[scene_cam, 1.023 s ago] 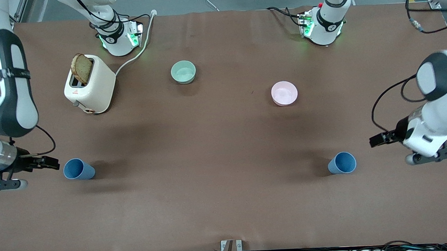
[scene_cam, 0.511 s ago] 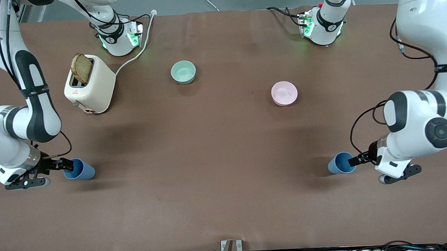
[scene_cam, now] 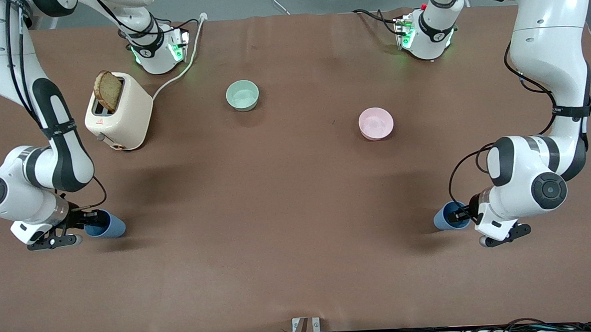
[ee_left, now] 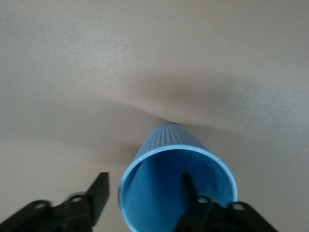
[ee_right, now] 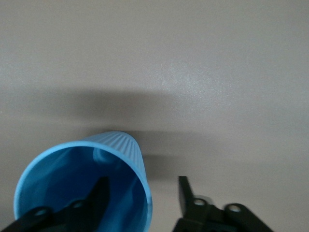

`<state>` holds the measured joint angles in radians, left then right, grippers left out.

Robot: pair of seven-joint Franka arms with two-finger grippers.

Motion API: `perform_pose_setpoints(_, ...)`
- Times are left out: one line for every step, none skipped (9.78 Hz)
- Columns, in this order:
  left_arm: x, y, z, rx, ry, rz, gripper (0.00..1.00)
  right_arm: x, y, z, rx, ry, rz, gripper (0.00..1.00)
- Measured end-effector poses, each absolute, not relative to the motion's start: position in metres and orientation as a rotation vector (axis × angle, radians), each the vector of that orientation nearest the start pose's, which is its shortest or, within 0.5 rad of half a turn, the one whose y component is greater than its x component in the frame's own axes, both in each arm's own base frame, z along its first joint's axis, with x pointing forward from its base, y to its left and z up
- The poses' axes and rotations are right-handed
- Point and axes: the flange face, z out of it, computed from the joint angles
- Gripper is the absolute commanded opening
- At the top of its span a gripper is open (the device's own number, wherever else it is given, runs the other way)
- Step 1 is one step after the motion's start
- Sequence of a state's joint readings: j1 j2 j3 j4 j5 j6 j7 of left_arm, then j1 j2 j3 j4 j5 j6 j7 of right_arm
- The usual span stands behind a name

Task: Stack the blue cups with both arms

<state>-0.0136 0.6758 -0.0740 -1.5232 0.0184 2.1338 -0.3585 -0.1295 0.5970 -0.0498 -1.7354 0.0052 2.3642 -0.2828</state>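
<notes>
Now each open end effector straddles one wall of its small blue tapered plastic cup: left (ee_left: 145,195) on one (ee_left: 177,186), right (ee_right: 142,198) on the other (ee_right: 82,186). Next, both should close.

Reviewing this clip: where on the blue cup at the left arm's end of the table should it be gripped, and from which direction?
By its rim wall, from above. The blue cup stands upright, mouth open, with thin tapered walls. The left gripper is open with one finger inside the mouth and one outside, so pinching the wall there looks workable.
</notes>
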Motion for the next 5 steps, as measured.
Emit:
perform_pose_setpoints(0.7,-0.05,0.257,-3.126,-0.438,0.11,0.0,0.663,-0.117,0.24,-3.167,-0.171,-0.046,0.0)
perform_pose_setpoints(0.7,-0.05,0.257,-3.126,-0.439,0.11,0.0,0.665,-0.116,0.243,-3.168,-0.173,-0.058,0.0)
perform_pose_setpoints(0.7,-0.05,0.257,-3.126,-0.438,0.11,0.0,0.67,-0.115,0.25,-3.169,-0.176,-0.077,0.0)
perform_pose_setpoints(0.7,-0.05,0.258,-3.127,-0.435,0.108,0.0,0.675,-0.113,0.26,-3.167,-0.182,-0.076,0.0)
perform_pose_setpoints(0.701,-0.051,0.26,-3.128,-0.433,0.1,0.0,0.68,-0.11,0.274,-3.161,-0.19,-0.042,0.0)
